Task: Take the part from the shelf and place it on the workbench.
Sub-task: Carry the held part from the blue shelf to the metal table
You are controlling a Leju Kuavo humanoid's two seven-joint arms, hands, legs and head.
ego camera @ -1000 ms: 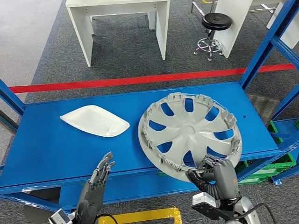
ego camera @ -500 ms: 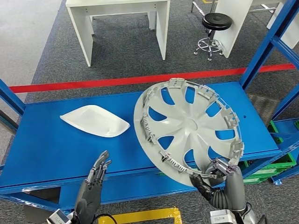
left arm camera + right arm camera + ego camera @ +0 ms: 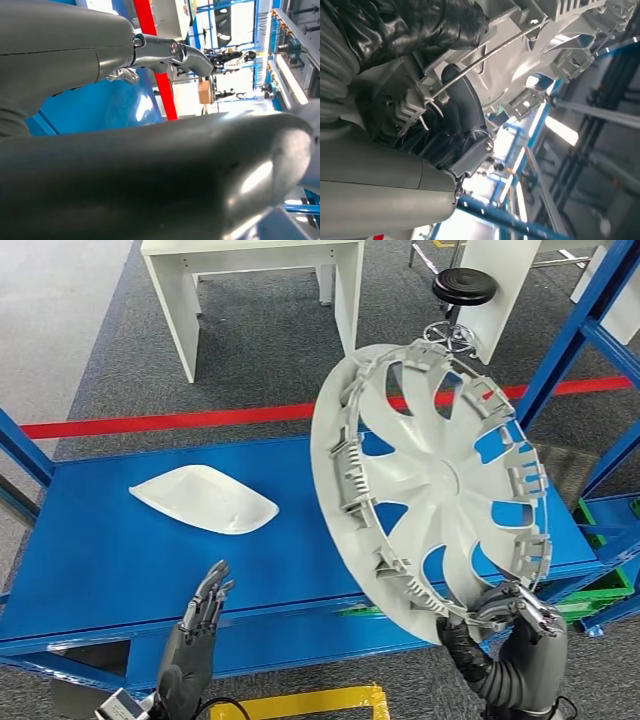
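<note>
A large grey wheel cover [image 3: 434, 485] is lifted off the blue shelf [image 3: 113, 550] and tilted steeply, its ribbed inner side facing me. My right hand [image 3: 513, 640] grips its near rim from below at the lower right; the right wrist view shows the fingers [image 3: 459, 110] hooked around the rim and a wire ring of the wheel cover [image 3: 516, 65]. My left hand [image 3: 198, 630] hovers with straight fingers at the shelf's front edge, holding nothing. In the left wrist view the left hand [image 3: 151, 165] is close up, with one finger [image 3: 170, 50] stretched out.
A white curved plastic panel [image 3: 202, 500] lies on the shelf at the left. Blue shelf uprights [image 3: 573, 330] rise at the right. Beyond a red floor line [image 3: 166, 422] stand a white workbench [image 3: 256, 290] and a black stool [image 3: 462, 290]. Green crates [image 3: 604, 590] sit low right.
The right hand has raised the wheel cover from lying flat on the shelf to steeply tilted in the air. The left hand has drifted slightly lower and left.
</note>
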